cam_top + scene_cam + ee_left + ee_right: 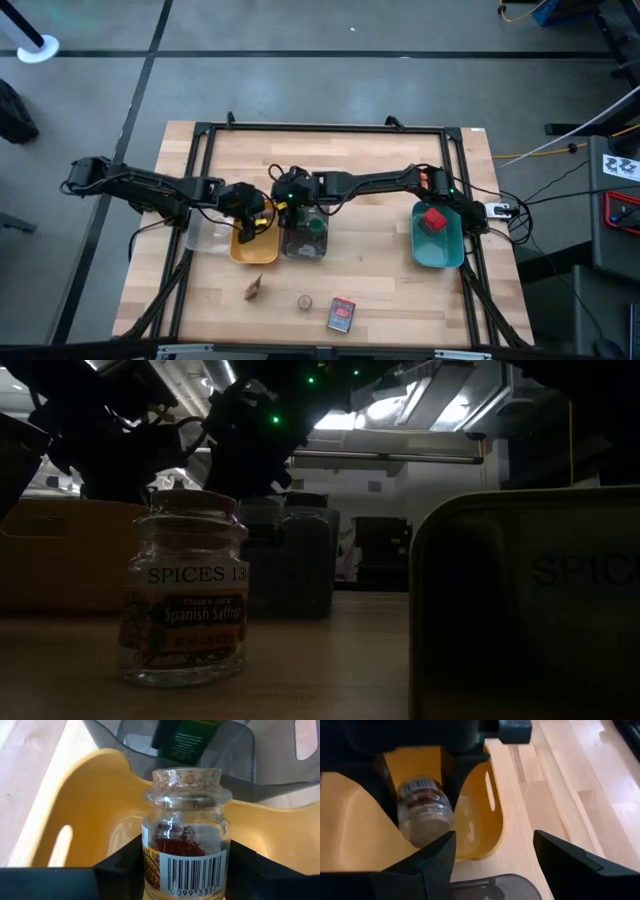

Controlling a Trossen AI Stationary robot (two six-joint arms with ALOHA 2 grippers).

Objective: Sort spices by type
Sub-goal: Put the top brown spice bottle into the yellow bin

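My left gripper (258,215) is shut on a small cork-stoppered glass jar (186,820) of red threads and hangs over the yellow tray (250,250). My right gripper (287,195) stands open just beside it, above the yellow tray's edge, with nothing between its fingers (495,855). A green-labelled jar (190,740) stands in the grey tray. A red box (432,220) lies in the teal tray (440,250). On the near table lie a brown packet (253,290), a second cork jar (305,302) and a red box (341,315). My left gripper pinches the jar's lower body (155,867) between its two fingers (120,870), one on each side, below the neck. The fingers slant down from the table's left. The jar is tilted, its base (427,827) toward the tray; whether it touches the tray floor I cannot tell.
A clear tray (208,235) sits left of the yellow one. The four trays stand in a row across the table's middle. The two arms nearly meet over the yellow and grey trays. In the low view the near jar (185,595) and red box (530,610) stand close.
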